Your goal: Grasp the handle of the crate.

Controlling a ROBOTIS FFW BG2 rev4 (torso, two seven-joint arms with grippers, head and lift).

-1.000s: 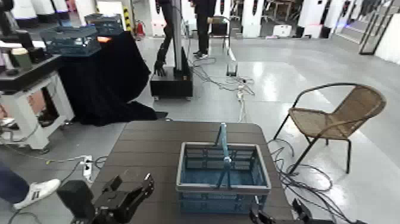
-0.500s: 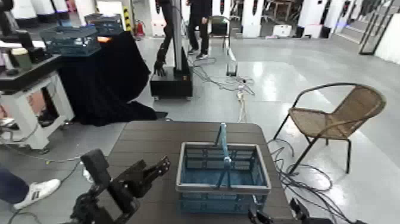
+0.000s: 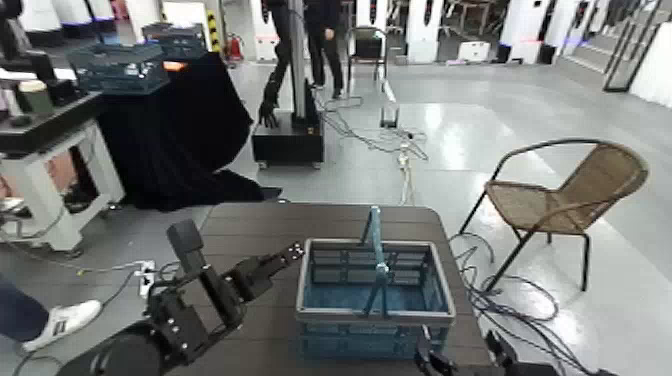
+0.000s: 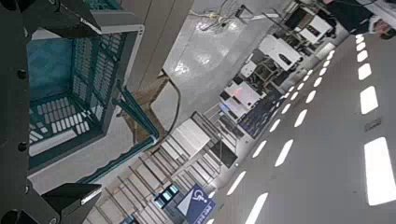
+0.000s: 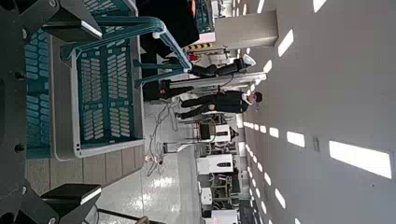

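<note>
The blue lattice crate [image 3: 375, 300] with a light grey rim stands on the dark slatted table [image 3: 250, 235], right of its middle. Its thin teal handle [image 3: 374, 240] stands upright across the crate, with a small light knob midway. My left gripper [image 3: 288, 256] is open and empty, raised just left of the crate's left rim, apart from the handle. The left wrist view shows its fingers [image 4: 70, 196] spread, with the crate [image 4: 65, 84] and handle [image 4: 140, 114] beyond. My right gripper [image 3: 465, 362] is low at the table's near right edge, open in the right wrist view, facing the crate [image 5: 103, 84] and handle [image 5: 140, 28].
A wicker chair [image 3: 560, 205] stands right of the table. A black-draped table [image 3: 170, 130] at the back left bears a darker blue crate [image 3: 120, 65]. A robot stand [image 3: 288, 135] and floor cables [image 3: 405, 150] lie beyond. A person's shoe [image 3: 62, 320] is at the left.
My left arm has reached forward and right, bringing its gripper from the table's near left to the crate's left rim. The right gripper and the crate have not moved.
</note>
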